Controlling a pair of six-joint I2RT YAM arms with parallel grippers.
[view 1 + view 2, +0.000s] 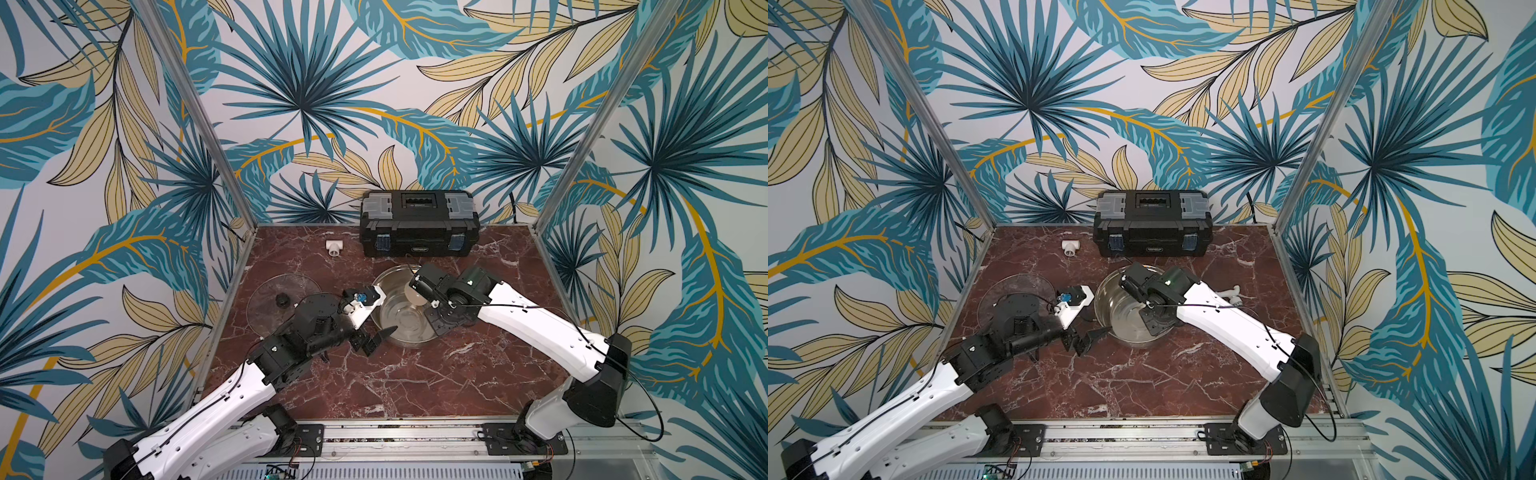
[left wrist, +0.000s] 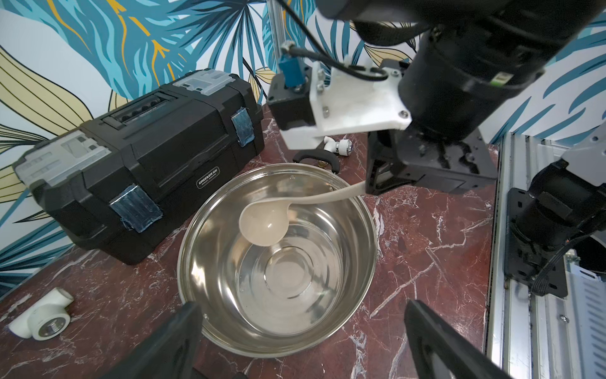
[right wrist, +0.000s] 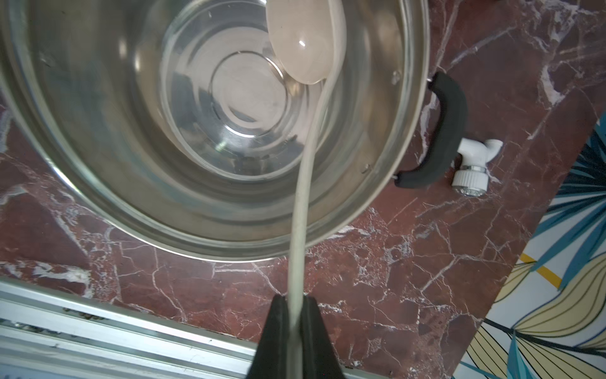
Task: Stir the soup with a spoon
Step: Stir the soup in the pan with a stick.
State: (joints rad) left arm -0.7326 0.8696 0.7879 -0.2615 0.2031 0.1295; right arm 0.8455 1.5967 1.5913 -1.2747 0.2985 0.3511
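The left fingers (image 1: pixel 378 338) stand spread at the near rim of the pot (image 2: pixel 203 262), grasping nothing. A hard sweep against the wall could therefore shove the pot across the desk (image 1: pixel 374 386). The right fingers (image 3: pixel 282 315) are clenched on the thin handle end of the spoon (image 2: pixel 264 226), whose bowl hangs inside the pot. So long a lever may twist or slip. A white tap (image 3: pixel 472 167) lies just beside the pot's handle and a glass lid (image 1: pixel 282 291) lies aside. A pipe fitting (image 1: pixel 333 248) and a toolbox (image 1: pixel 417 224) sit beyond.
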